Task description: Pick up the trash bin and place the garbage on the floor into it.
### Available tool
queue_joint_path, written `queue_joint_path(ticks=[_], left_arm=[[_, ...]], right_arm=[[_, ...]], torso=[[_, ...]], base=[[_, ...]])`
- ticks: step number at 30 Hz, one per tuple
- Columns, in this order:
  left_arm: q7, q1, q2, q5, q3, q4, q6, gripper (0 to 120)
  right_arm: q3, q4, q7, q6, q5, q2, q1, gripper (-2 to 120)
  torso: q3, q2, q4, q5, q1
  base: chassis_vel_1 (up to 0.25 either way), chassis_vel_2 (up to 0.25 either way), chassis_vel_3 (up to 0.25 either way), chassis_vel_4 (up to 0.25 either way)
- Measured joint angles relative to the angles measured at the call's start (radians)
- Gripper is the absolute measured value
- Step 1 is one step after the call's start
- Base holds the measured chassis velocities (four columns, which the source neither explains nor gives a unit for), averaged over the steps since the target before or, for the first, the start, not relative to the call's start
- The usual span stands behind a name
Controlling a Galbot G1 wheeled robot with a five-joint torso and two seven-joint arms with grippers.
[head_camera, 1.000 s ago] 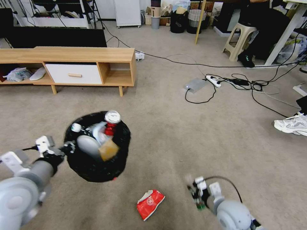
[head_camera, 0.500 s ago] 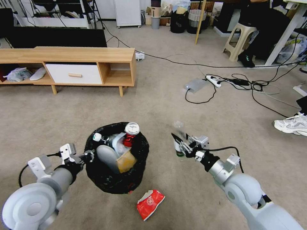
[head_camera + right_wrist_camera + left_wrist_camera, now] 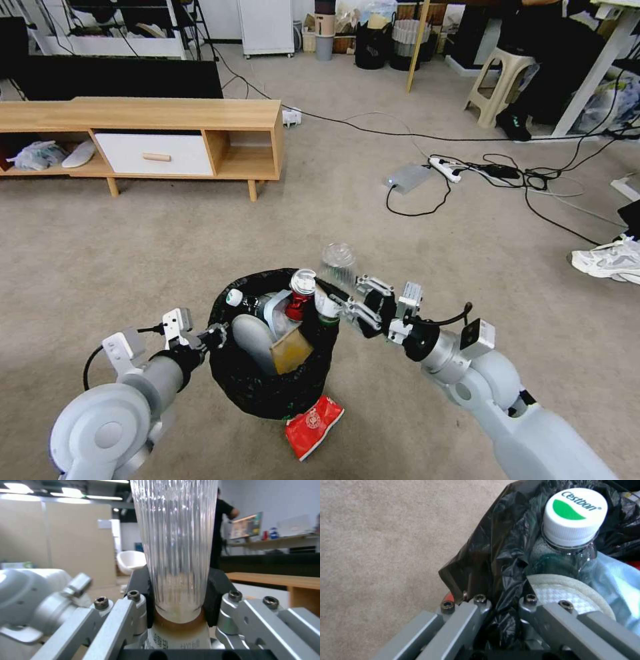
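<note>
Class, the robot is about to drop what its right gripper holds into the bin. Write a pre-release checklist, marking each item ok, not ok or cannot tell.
1. Left gripper shut on the trash bin rim: ok.
2. Right gripper shut on the clear bottle: ok.
3. Bottle fully over the bin opening: not ok; it sits at the rim on the robot's right.
4. Room inside the bin: cannot tell; the red can and brown box already reach the rim.
5. Floor cleared of garbage: not ok; the red carton lies by the bin.

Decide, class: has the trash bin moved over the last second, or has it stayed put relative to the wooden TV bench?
Yes. The trash bin, held by the left gripper, moved rightward and nearer the robot, away from the wooden bench, toward the red carton.
</note>
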Motion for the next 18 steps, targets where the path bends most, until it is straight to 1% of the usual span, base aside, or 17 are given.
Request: queue_joint_path(ticks=[7,12,18], left_arm=[[0.003,-0.021,-0.011,-0.009,0.013,0.011,0.0,3],[0.002,-0.027,-0.012,-0.025,0.011,0.01,0.0,3],[-0.003,-0.021,-0.012,-0.05,0.01,-0.007,0.0,3]], right_arm=[[-0.052,-0.034,-0.051,-0.004,0.005,0.032,0.027,26],[-0.071,-0.05,-0.056,-0.006,-0.008,0.044,0.035,26],[-0.085,-0.07,-0.052,-0.007,-0.027,0.053,0.049,26]], torso=[[0.0,0.0,0.0,0.0,0.0],[0.0,0.0,0.0,0.0,0.0],[0.0,0.0,0.0,0.0,0.0]], base=[[0.0,0.0,0.0,0.0],[0.0,0.0,0.0,0.0],[0.0,0.0,0.0,0.0]])
